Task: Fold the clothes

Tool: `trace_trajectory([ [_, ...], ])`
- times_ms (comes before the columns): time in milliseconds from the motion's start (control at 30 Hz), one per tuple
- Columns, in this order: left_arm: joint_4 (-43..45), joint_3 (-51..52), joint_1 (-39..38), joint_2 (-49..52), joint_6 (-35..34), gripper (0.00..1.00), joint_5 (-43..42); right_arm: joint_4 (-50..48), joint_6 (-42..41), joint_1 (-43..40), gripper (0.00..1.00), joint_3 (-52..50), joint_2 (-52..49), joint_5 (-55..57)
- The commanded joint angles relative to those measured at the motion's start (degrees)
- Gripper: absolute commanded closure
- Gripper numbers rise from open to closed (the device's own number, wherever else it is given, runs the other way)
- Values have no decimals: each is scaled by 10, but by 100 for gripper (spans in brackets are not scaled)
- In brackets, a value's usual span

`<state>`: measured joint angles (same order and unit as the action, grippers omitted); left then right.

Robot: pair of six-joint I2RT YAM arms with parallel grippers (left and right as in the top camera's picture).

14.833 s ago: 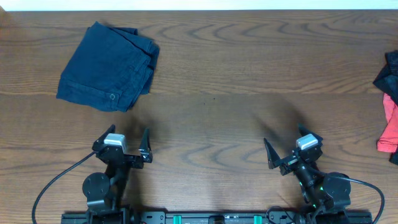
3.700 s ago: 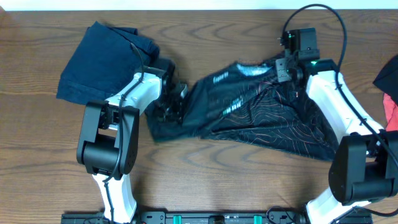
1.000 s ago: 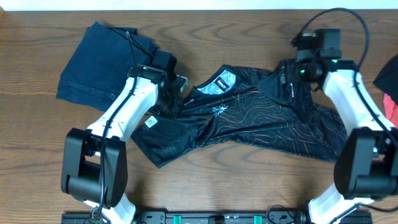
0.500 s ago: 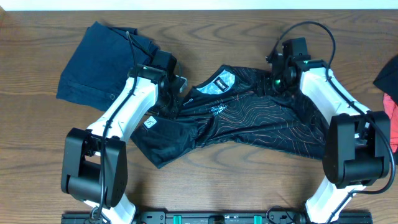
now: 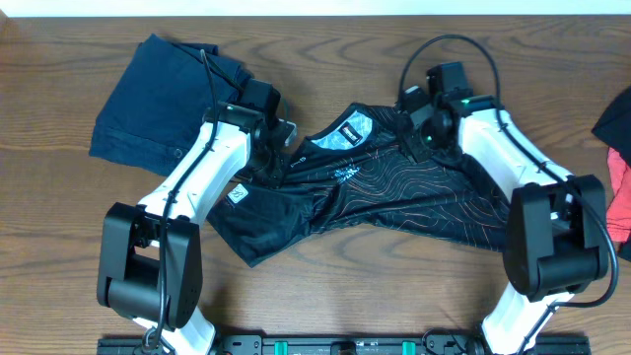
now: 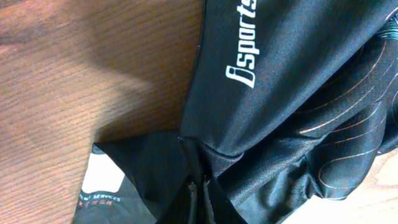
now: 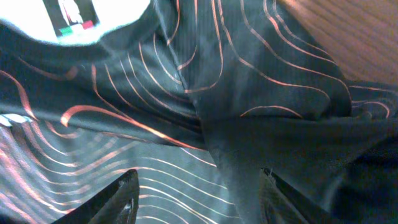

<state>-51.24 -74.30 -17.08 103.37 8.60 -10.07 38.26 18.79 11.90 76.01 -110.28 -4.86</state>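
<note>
- Overhead view: the black jersey [image 5: 414, 197] is lying crumpled across the middle of the tabletop [image 5: 345, 296]. Its collar is pointing to the far edge, and one sleeve is flopping out toward the near left.
- The left hand [image 5: 281, 148] is sitting at the jersey's left shoulder, just beside the collar. The left wrist view is showing its fingers closed tight on a pinch of black cloth.
- Judging by that grip, it is anchoring this side so the cloth can be drawn flat.
- The right hand [image 5: 422, 128] is hanging over the opposite shoulder, on the other side of the collar. Its two fingers [image 7: 124, 193] are standing apart in the right wrist view, with a raised ridge of orange-lined cloth between them and nothing gripped yet.
- Judgement: the hands are taking matching shoulder points so they can spread the jersey square. Folding proper is not begun, as the body is bunched and wrinkled.
- A denim garment [image 5: 168, 104] is lying folded at the far left, near the left arm. A red garment [image 5: 619, 197] is peeking in at the right edge, well apart. Neither looks to be part of this job.
</note>
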Motion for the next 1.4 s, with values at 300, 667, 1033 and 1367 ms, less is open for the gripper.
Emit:
trace_trajectory([
  [300, -3, -2, 0, 1, -7, 94, 7, 2, 45, 21, 43, 0, -71, 149],
  [667, -3, -2, 0, 1, -7, 94, 7, -55, -38, 19, 75, 1, -67, 250],
  [1033, -2, -2, 0, 1, -7, 94, 7, -68, -37, 18, 99, 1, 11, 241],
  [1367, -2, -2, 0, 1, -7, 94, 7, -55, -37, 3, 99, 1, 50, 213],
])
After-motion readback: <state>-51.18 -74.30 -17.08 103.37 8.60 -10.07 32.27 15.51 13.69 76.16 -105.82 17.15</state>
